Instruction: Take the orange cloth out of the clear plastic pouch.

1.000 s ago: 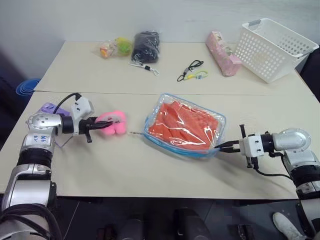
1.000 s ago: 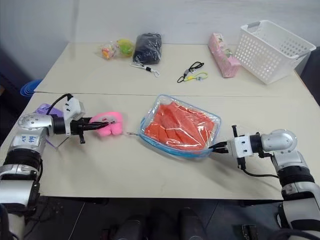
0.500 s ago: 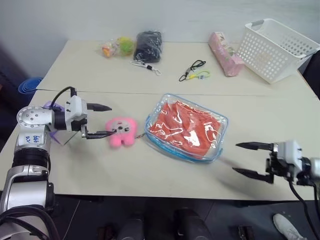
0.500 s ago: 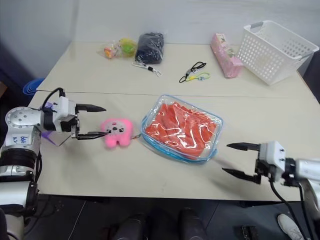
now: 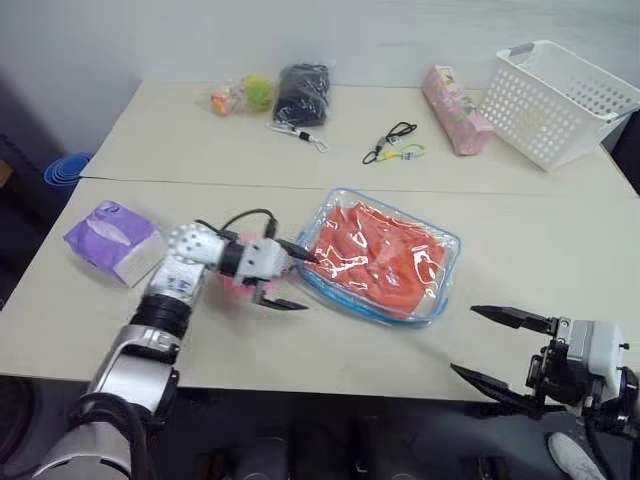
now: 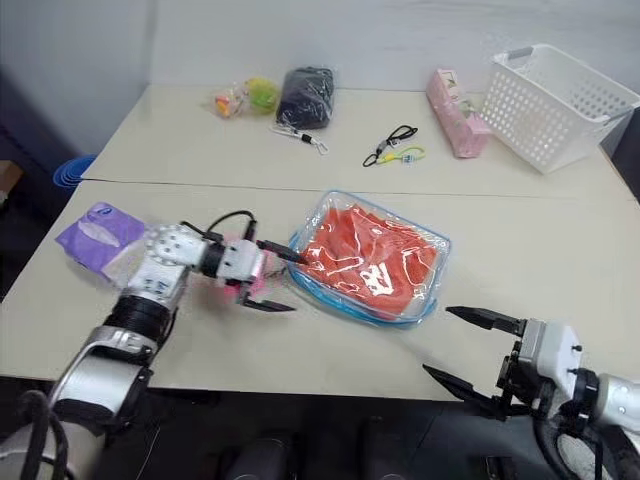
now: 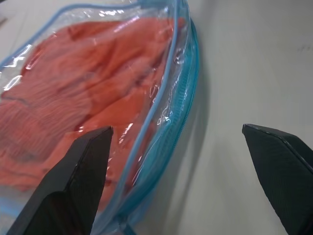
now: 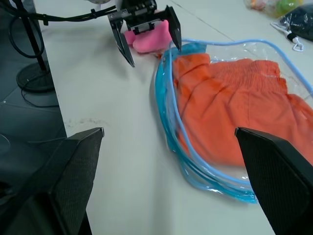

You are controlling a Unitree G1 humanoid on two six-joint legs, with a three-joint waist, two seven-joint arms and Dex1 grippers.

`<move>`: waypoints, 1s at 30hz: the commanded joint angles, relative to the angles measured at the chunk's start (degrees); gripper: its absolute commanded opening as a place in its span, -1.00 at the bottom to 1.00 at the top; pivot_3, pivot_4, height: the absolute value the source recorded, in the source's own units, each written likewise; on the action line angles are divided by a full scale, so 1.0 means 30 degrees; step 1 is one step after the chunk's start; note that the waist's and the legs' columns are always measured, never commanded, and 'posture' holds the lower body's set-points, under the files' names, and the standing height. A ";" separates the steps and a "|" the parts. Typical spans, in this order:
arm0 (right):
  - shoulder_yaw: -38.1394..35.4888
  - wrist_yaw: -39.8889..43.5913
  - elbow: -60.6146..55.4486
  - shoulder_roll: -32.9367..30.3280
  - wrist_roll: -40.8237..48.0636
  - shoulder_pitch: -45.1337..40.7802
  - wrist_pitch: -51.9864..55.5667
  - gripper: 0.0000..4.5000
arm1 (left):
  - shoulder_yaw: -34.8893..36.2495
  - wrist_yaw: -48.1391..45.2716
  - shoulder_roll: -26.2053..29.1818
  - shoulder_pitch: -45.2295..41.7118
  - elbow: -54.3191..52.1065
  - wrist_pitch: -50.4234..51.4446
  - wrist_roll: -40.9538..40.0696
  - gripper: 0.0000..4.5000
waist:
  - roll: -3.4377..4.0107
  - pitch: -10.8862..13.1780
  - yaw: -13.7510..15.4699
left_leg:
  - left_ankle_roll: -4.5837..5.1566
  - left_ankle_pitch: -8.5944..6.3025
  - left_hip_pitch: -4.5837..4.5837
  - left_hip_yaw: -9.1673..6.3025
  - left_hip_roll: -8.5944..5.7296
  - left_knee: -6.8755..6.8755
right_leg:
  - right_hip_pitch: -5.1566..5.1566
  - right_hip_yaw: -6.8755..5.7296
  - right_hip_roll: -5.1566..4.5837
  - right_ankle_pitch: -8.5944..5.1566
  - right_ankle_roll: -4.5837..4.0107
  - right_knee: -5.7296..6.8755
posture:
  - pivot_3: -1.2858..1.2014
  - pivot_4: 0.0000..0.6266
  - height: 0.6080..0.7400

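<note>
A pale beige tabletop is standing against a plain light wall, with a seam running across it between a far half and a near half.

The left claw is reaching in low over the near half, its two black fingers spread wide apart and holding nothing. Its upper fingertip is lying right at the left end of the clear plastic pouch, at or just short of the blue zipper edging; whether it is actually touching is hard to tell. The lower finger is hovering over bare tabletop just in front of that end. A pink plush toy is sitting tucked behind this claw, mostly hidden by the wrist in the head views and clearer from the right wrist.

The right claw is hanging at the near edge of the tabletop, well apart from the pouch, its fingers likewise gaping wide and empty, pointing toward the pouch's right end.

The orange cloth is lying wrinkled inside the pouch, between the two claws and nearer the left one. Glare on the plastic is making parts of it hard to read.

Further out, a purple tissue pack is resting at the left. Along the far half are a small bag of yellow-green toys, a black bundle, a clip cord, a pink packet and a white mesh basket, cut off at the right edge.
</note>
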 commanded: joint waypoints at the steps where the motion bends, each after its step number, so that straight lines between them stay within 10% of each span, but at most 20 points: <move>1: -0.0545 -0.0518 -0.1137 0.0690 -0.0425 0.0800 -0.0516 1.00 | -0.0203 0.1665 -0.0285 -0.1461 0.1499 -0.1917 0.1235 0.98 | -0.0004 0.0002 0.0021 | 0.0001 0.0000 -0.0005 0.0006 0.0000 0.0000 | -0.0002 0.0007 0.0000 0.0000 0.0001 -0.0004 | 0.03 -0.52 1.00; 6: -0.0719 -0.0882 -0.1448 0.1704 -0.1277 0.2258 -0.1202 1.00 | -0.0471 0.1938 -0.0448 -0.2351 0.3405 -0.3213 0.1761 0.72 | -0.0007 0.0001 0.0119 | 0.0007 -0.0004 0.0000 0.0003 -0.0002 -0.0005 | 0.0000 0.0001 -0.0002 0.0001 0.0002 -0.0004 | 0.03 -0.52 1.00; 19: -0.0117 -0.1323 -0.1752 0.2667 -0.2059 0.3104 -0.2063 1.00 | 0.0992 -0.0978 -0.1739 -0.2747 0.3844 -0.0554 -0.1348 -0.99 | -0.0008 0.0002 0.0121 | 0.0011 -0.0004 0.0000 0.0001 -0.0006 -0.0005 | 0.0004 -0.0012 -0.0002 0.0001 0.0002 0.0003 | 0.03 -0.52 1.00; 30: 0.4518 -0.5939 -0.5258 0.1993 -0.0371 -0.0636 0.4819 1.00 | 0.1877 0.0724 -0.2875 -0.1535 -0.1358 1.0872 -0.3352 -0.99 | -0.0011 0.0000 0.0052 | -0.0002 0.0006 0.0005 -0.0031 0.0003 0.0014 | 0.0004 -0.0005 -0.0006 0.0000 0.0001 0.0036 | 0.03 -0.52 1.00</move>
